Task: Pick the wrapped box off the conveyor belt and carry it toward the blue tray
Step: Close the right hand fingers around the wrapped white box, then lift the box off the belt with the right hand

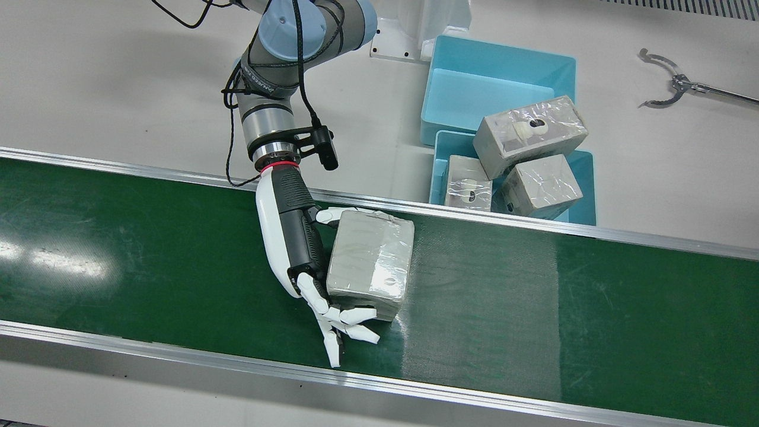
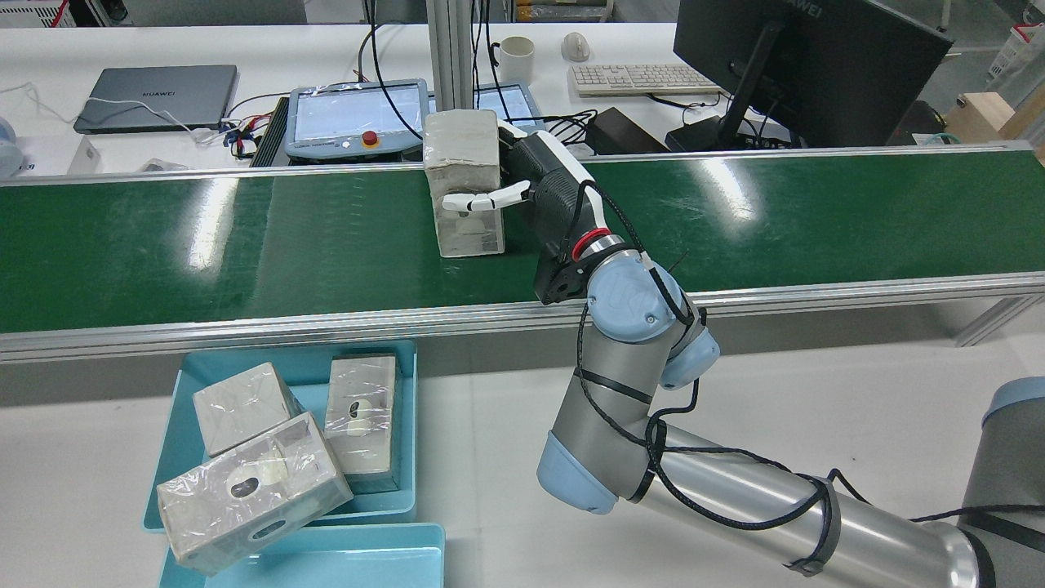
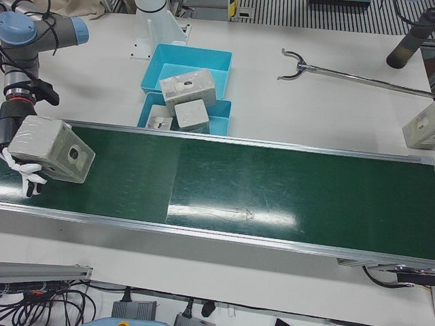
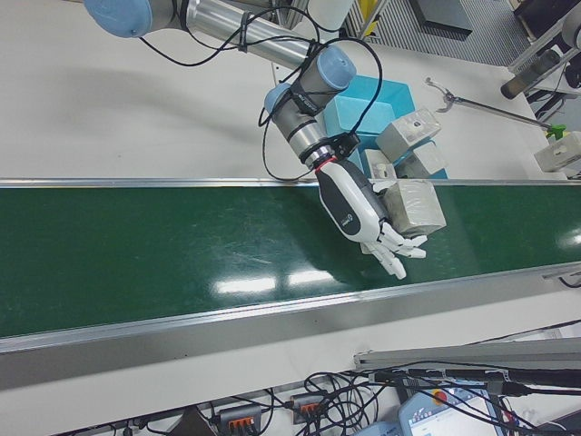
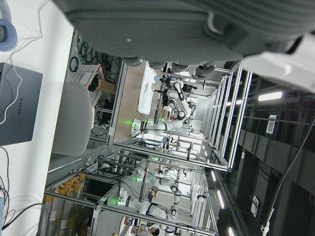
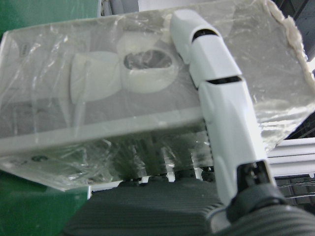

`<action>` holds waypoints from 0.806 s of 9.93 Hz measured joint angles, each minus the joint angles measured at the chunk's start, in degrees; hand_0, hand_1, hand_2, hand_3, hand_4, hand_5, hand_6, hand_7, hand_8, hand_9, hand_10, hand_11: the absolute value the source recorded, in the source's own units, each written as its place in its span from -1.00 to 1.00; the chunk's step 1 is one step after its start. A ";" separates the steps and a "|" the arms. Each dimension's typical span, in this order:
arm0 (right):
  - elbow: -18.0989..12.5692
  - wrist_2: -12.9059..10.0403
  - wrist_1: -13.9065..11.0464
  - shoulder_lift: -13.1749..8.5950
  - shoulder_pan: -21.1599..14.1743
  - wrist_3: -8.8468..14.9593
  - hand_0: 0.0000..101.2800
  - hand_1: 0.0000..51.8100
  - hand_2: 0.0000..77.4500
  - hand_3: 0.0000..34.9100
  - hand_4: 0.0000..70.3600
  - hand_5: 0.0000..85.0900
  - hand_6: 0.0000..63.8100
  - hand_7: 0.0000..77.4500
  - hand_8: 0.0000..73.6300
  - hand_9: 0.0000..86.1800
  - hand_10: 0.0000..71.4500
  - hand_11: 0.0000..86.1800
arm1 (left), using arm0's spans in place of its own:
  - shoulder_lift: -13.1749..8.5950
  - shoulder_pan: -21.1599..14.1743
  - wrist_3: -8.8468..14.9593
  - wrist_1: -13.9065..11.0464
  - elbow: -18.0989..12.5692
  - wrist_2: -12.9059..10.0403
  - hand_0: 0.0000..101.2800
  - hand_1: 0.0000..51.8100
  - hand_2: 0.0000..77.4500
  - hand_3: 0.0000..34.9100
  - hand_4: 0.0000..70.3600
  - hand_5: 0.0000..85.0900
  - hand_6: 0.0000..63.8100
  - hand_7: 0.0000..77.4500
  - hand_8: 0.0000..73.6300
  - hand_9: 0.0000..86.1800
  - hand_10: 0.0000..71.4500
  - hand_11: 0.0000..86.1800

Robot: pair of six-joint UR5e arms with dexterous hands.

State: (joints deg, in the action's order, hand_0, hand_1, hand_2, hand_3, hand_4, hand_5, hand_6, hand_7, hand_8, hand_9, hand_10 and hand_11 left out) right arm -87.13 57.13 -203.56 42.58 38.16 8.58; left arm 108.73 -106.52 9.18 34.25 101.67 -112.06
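The wrapped box [image 1: 370, 261] is grey, under clear film, with a white part showing through a window. My right hand [image 1: 295, 249] is partly open around it over the green conveyor belt [image 1: 593, 308], with fingers [image 1: 347, 323] reaching past its near end and the thumb on its far end. The box looks tilted and slightly raised in the left-front view [image 3: 51, 149]. It also shows in the rear view [image 2: 464, 180] and fills the right hand view [image 6: 123, 98]. Two blue trays [image 1: 492, 65] sit beside the belt. My left hand [image 5: 197, 29] shows only as a grey underside.
Three wrapped boxes [image 1: 531, 133] lie in and across the nearer blue tray [image 1: 584, 178]; the farther one is empty. A metal grabber tool [image 1: 670, 89] lies on the white table. Aluminium rails [image 1: 474, 213] edge the belt. A laptop [image 2: 155, 98] and monitor [image 2: 808, 65] stand beyond it.
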 joint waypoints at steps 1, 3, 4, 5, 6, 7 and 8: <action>-0.13 -0.04 -0.39 -0.12 0.08 -0.07 0.08 -0.07 -0.51 -1.00 -0.61 -0.13 -0.57 -0.52 -0.76 -0.95 -0.80 -0.76 | 0.00 0.00 0.00 0.00 0.00 0.00 -1.00 -1.00 -0.97 -1.00 -1.00 -0.97 -1.00 -0.99 -0.99 -0.99 -0.98 -0.99; -0.33 -0.10 -2.03 -0.52 0.28 -0.18 0.06 -0.62 -0.10 -1.00 -0.41 0.12 -0.13 -0.16 -0.27 -0.51 -0.28 -0.34 | 0.00 0.00 0.00 0.00 0.00 0.00 -1.00 -1.00 -0.99 -1.00 -1.00 -0.97 -0.98 -0.99 -0.99 -0.99 -0.98 -0.99; -0.39 -0.08 -3.02 -1.03 0.37 -0.20 0.01 -0.77 -0.01 -1.00 -0.32 0.19 -0.01 -0.08 -0.02 -0.29 -0.05 -0.18 | 0.00 0.00 0.00 0.00 0.00 0.00 -1.00 -1.00 -0.99 -1.00 -1.00 -0.97 -0.98 -0.99 -0.99 -0.99 -0.98 -0.99; -0.62 0.07 -3.74 -1.85 0.52 -0.22 0.01 -0.77 -0.07 -1.00 -0.24 0.26 0.09 -0.01 0.19 -0.11 0.08 -0.10 | 0.00 0.00 0.00 0.00 0.00 0.00 -1.00 -1.00 -0.99 -1.00 -1.00 -0.97 -0.98 -0.99 -0.99 -0.99 -0.98 -0.99; -1.33 0.24 -4.41 -2.79 0.64 -0.22 -0.04 -0.90 -0.18 -1.00 -0.19 0.29 0.20 0.10 0.36 0.01 0.27 0.05 | 0.00 0.00 0.00 0.00 0.00 0.00 -1.00 -1.00 -0.99 -1.00 -1.00 -0.97 -0.98 -0.99 -0.99 -0.99 -0.98 -0.99; -2.45 0.34 -5.33 -3.84 0.67 -0.23 -0.08 -0.98 -0.83 -1.00 -0.09 0.44 0.37 0.28 0.57 0.23 0.53 0.30 | 0.00 0.00 0.00 0.00 0.00 0.00 -1.00 -1.00 -0.99 -1.00 -1.00 -0.97 -0.98 -0.99 -0.99 -0.99 -0.98 -0.99; -3.54 0.39 -6.19 -4.81 0.66 -0.23 -0.08 -0.98 -0.83 -1.00 -0.09 0.44 0.37 0.28 0.57 0.23 0.53 0.30 | 0.00 0.00 0.00 0.00 0.00 0.00 -1.00 -1.00 -0.99 -1.00 -1.00 -0.97 -0.98 -0.99 -0.99 -0.99 -0.98 -0.99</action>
State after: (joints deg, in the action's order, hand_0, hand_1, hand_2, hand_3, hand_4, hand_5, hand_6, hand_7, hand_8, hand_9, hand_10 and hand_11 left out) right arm -90.67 57.52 -209.76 37.77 38.82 8.35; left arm 108.73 -106.52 9.18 34.25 101.67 -112.06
